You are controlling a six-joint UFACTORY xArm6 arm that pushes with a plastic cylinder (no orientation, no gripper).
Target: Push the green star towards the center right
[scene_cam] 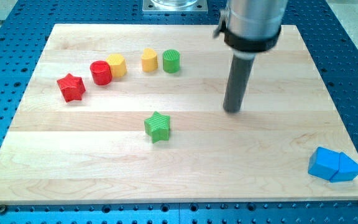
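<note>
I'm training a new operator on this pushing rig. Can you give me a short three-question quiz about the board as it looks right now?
1. True or false: my tip is touching the green star.
2. Multiple choice: which block sits nearest the red star? A) the green cylinder B) the red cylinder C) the blue blocks
3. Fill in: the blue blocks lie at the board's lower ____ corner in the view.

Key
1. False: the tip stands apart from the star, toward the view's upper right of it.
2. B
3. right
</note>
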